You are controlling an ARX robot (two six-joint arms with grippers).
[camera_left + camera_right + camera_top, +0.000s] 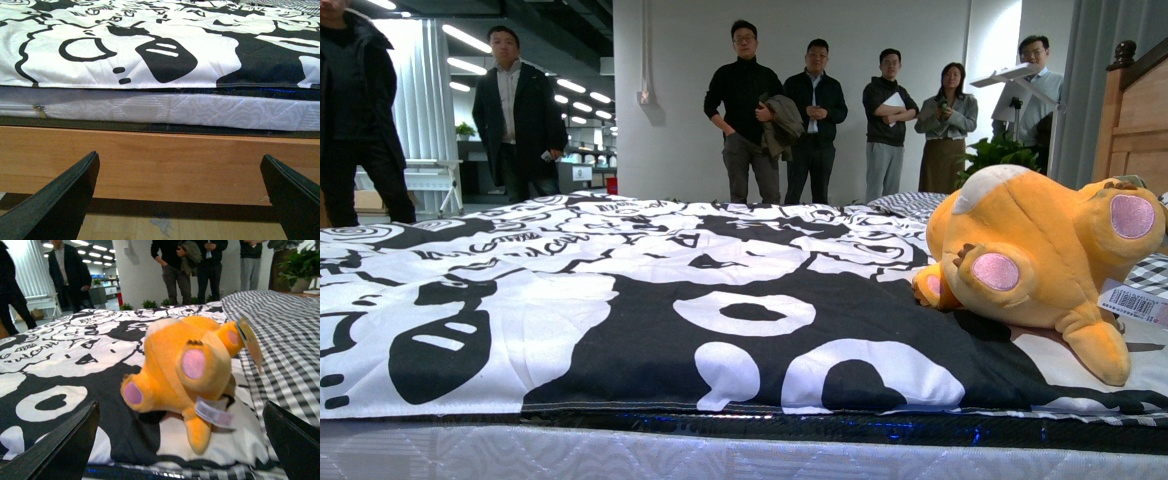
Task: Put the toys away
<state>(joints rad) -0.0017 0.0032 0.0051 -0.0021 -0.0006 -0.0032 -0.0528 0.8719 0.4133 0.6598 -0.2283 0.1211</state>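
Orange-yellow plush toy is lying untouched on the bed's black-and-white cover, just ahead of the right end effector, whose fingers are standing spread wide with nothing between them. Meanwhile the left end effector is gaping empty too, hanging low and facing the wooden bed frame, with the toy outside its view. Nothing is looking done: reaching, gripping, lifting and carrying the toy away are all remaining, and no storage place is showing.
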